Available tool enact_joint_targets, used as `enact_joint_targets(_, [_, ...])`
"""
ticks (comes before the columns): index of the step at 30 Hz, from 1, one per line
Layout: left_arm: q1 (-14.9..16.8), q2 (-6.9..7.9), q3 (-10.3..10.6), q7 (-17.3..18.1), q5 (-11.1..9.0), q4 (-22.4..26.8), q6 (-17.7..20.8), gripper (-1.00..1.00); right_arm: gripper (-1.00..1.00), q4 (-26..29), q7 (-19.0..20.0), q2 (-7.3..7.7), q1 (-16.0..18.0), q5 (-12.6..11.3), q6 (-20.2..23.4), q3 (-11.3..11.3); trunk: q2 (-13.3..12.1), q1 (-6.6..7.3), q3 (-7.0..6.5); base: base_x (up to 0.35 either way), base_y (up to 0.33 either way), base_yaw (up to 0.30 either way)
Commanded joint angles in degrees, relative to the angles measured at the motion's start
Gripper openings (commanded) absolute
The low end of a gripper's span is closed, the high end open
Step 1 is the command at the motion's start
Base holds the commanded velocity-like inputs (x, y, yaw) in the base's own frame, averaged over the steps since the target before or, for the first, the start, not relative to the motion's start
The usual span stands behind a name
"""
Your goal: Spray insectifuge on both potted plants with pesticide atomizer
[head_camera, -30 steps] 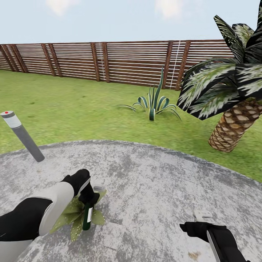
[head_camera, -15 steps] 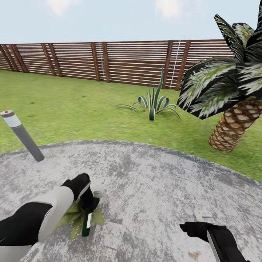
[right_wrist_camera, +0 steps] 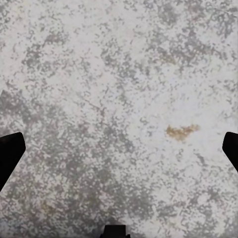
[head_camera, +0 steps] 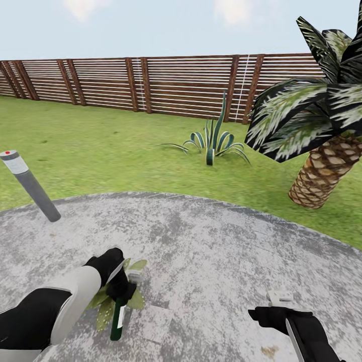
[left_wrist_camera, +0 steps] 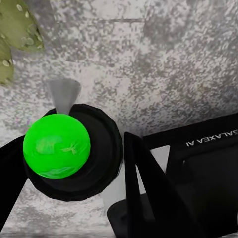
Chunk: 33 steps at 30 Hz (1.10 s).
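- Since the earlier frame, left end effector [head_camera: 122, 287], clamped on the pesticide atomizer [head_camera: 117, 319], tilted lower over a potted plant [head_camera: 106, 301]
- Right end effector [head_camera: 279, 299] hung spread and empty
- Step in hand was judged as spraying; next came the second plant

Item count, as visible:

- Pesticide atomizer [head_camera: 118, 315]: one.
- Potted plant [head_camera: 131, 299]: one, with its leaves spreading around the atomizer; its pot cannot be made out.
- Claws: two, namely the left claw [head_camera: 120, 291] and the right claw [head_camera: 279, 297].
- Bollard lamp [head_camera: 29, 185]: one, at the far left edge of the paved patio [head_camera: 211, 251].
- Striped agave clump [head_camera: 213, 142]: one, on the lawn [head_camera: 90, 146].
- Palm [head_camera: 322, 166]: one scaly trunk, on the right.
- Slatted wooden fence [head_camera: 166, 85]: one continuous run along the far edge of the lawn.
- Brown stain [right_wrist_camera: 181, 131] on the paving: one.
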<state>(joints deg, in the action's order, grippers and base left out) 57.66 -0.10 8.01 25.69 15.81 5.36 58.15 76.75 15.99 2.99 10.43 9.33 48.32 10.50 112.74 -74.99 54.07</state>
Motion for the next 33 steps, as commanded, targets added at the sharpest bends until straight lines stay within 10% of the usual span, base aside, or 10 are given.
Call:
enact_joint_targets(1, [-0.35,0.01,0.43,0.59,0.28,0.09,0.12,-1.00,1.00,0.06,0.53,0.00,0.04,0.60,0.20,0.05,0.02,0.01,0.04,0.000,0.000,0.000])
enact_joint_targets(19, [-5.33,0.10,0.44,0.66,0.24,0.09,0.12,-1.00,1.00,0.03,0.53,0.00,0.05,0.60,0.20,0.05,0.02,0.01,0.04,0.000,0.000,0.000])
enact_joint_targets(33, [-2.49,-0.22,0.46,0.59,0.16,0.18,0.17,-1.00,1.00,-0.64,0.53,-0.01,0.05,0.72,0.20,0.04,0.02,0.01,0.04,-0.016,-0.004,0.000])
